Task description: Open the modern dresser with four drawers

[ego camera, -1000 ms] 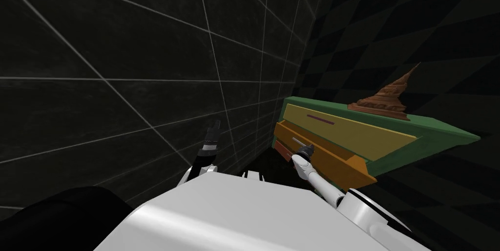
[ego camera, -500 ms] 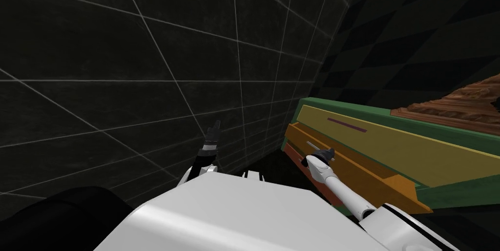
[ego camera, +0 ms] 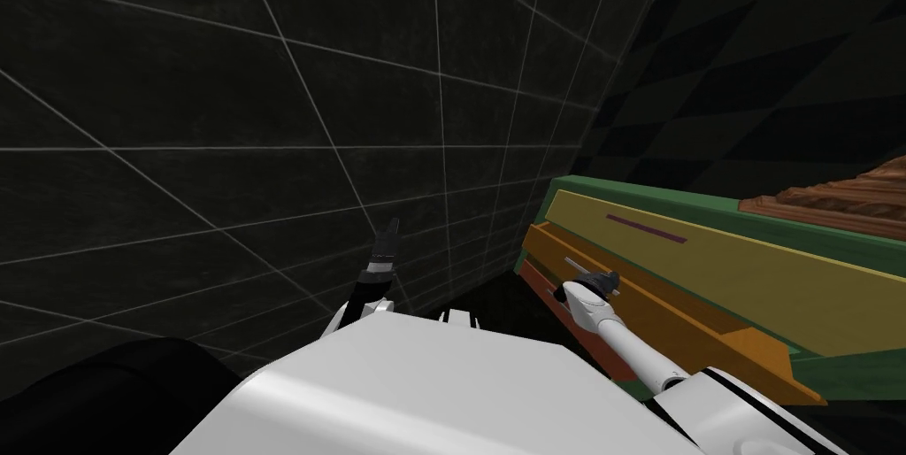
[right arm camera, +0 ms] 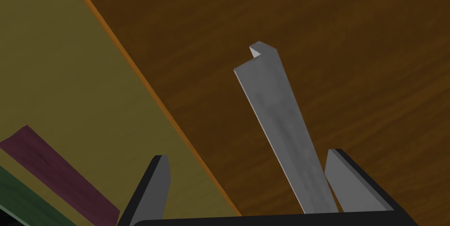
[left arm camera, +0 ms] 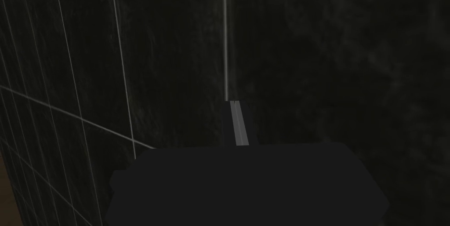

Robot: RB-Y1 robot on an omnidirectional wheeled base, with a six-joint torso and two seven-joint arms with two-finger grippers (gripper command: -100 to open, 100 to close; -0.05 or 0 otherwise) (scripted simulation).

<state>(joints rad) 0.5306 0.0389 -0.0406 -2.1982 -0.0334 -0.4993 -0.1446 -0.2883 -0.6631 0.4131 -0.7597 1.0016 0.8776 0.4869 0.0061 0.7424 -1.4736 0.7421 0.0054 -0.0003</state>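
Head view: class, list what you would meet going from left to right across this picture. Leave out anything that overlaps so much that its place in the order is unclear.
tiled wall → left gripper → right gripper → brown object

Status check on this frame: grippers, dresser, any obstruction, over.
Left gripper shut, raised at my left. Right gripper open, grey handle between its fingers. Orange drawer partly out of green dresser. Nothing seen blocking it.
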